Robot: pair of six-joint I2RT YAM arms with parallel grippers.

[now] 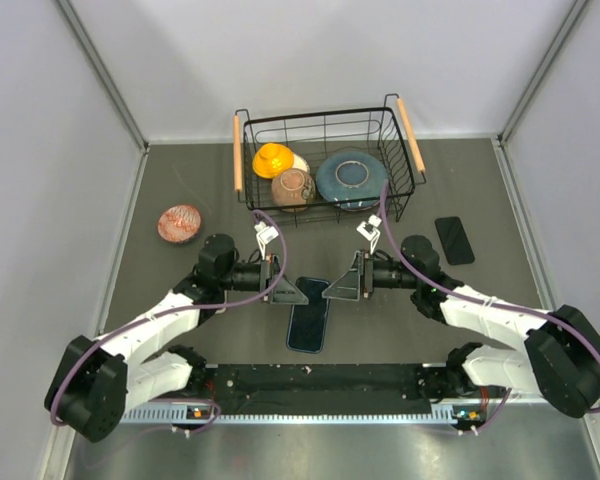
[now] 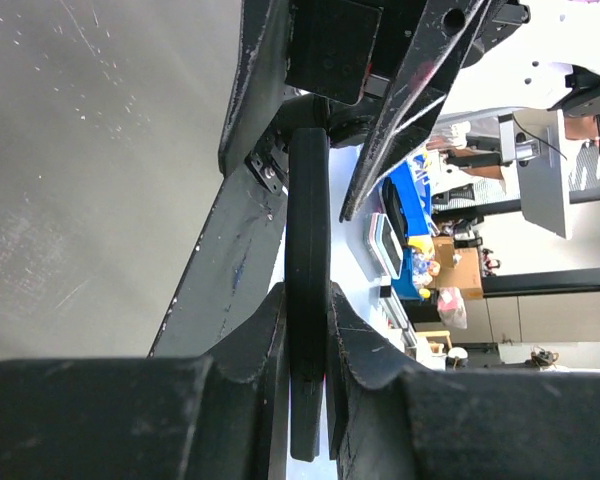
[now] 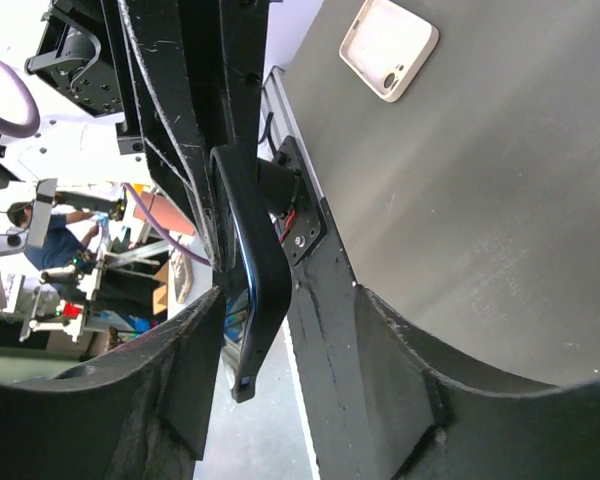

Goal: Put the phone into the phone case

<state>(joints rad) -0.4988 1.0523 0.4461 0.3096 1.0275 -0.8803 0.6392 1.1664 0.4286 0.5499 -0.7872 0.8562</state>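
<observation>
Left gripper (image 1: 296, 292) pinched nearly closed; right gripper (image 1: 337, 289) faces it, jaws parted; both raised and level.

Matt desk, wire basket, glazed bowls and scuffed black plastic are showing.

The desk (image 1: 480, 190) is showing a dark, matt surface flecked with fine scratches. The basket (image 1: 320, 128) is looking like black-coated metal wire with bare wood handles (image 1: 238, 152), and the bowls (image 1: 352, 178) in it are shining with a glossy glaze. The case (image 1: 308, 315) is looking smooth, dark and faintly shiny along its rim. The left end effector (image 2: 308, 340) is showing matt black plastic, scratched and dusty. The phone (image 1: 454, 240) is gleaming glossy black.
</observation>
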